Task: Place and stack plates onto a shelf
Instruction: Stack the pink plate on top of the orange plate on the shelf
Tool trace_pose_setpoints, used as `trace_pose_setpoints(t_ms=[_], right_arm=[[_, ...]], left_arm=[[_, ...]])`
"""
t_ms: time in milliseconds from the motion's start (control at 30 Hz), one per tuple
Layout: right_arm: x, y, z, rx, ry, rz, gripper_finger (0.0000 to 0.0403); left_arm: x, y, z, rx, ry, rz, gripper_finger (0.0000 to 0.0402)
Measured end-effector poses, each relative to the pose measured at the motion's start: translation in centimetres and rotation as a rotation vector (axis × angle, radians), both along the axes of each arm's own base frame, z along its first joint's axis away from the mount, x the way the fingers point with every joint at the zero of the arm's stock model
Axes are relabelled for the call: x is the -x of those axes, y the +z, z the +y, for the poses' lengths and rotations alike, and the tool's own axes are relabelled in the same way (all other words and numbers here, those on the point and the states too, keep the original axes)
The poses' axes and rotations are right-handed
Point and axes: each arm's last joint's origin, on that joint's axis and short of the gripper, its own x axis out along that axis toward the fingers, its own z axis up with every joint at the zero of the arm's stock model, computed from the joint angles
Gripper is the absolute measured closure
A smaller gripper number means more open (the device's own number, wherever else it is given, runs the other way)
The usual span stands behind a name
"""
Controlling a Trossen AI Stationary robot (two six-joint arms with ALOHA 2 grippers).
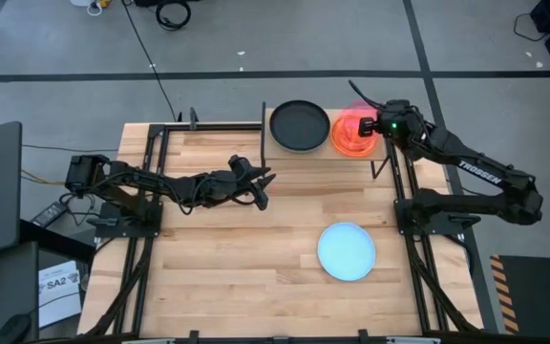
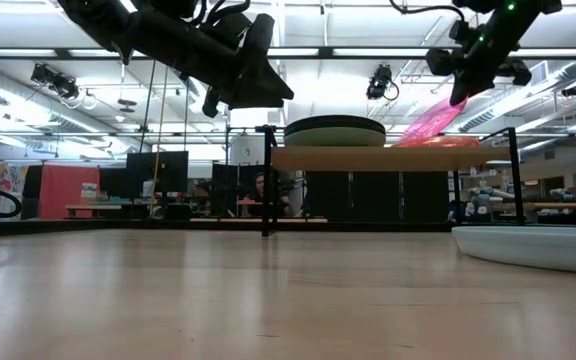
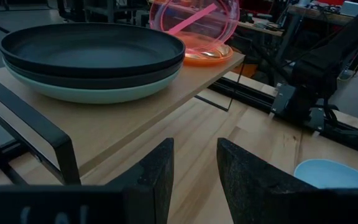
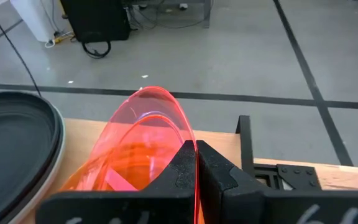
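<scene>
Lying pale and bare across most of the view: wooden table (image 1: 256, 258), with grey floor beyond it. Standing at the table's far edge: shelf (image 1: 361, 156) on thin black legs. Resting on the shelf's left part: black plate (image 1: 300, 125), stacked on a pale green plate (image 3: 86, 93) whose rim is showing beneath it in the left wrist view. Sitting on the shelf's right part, beside the black plate: orange plate (image 3: 213, 57). Tilting up on edge above the orange plate: pink plate (image 4: 145, 134), its lower side down near the orange one, its upper rim raised. Pinching that pink plate's rim: right gripper (image 4: 196, 163), fingers pressed together on it, hanging over the shelf's right end. Lying flat on the table, well apart from the shelf and toward the right front: light blue plate (image 1: 346, 250). Hovering above the table to the left of the shelf, aimed toward it: left gripper (image 3: 194, 171), fingers (image 3: 157, 171) slightly spread with a narrow gap between them, gripping nothing.
</scene>
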Motion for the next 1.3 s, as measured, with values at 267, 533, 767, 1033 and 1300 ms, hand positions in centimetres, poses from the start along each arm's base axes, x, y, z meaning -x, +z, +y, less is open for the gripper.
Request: trace_pose_setpoints(t_ms=[267, 533, 767, 1033, 1300], right_arm=[[0.03, -0.04, -0.22, -0.031, 0.04, -0.031, 0.0388], [-0.02, -0.08, -0.21, -0.05, 0.07, -0.044, 0.038], [-0.02, -0.08, -0.22, -0.051, 0.061, -0.053, 0.0376], [-0.02, -0.08, -0.23, -0.054, 0.052, -0.067, 0.0356], [-0.01, -0.08, -0.23, -0.054, 0.051, -0.066, 0.0312]], left_arm=[[0.0, 0.0, 0.01, 0.0, 0.0, 0.0, 0.0274], [0.0, 0.01, 0.01, 0.0, 0.0, -0.001, 0.0274], [0.0, 0.01, 0.01, 0.0, 0.001, -0.001, 0.0274], [-0.01, 0.01, 0.0, 0.0, 0.0, -0.001, 0.0274], [-0.01, 0.01, 0.0, 0.0, 0.0, -0.001, 0.0274]])
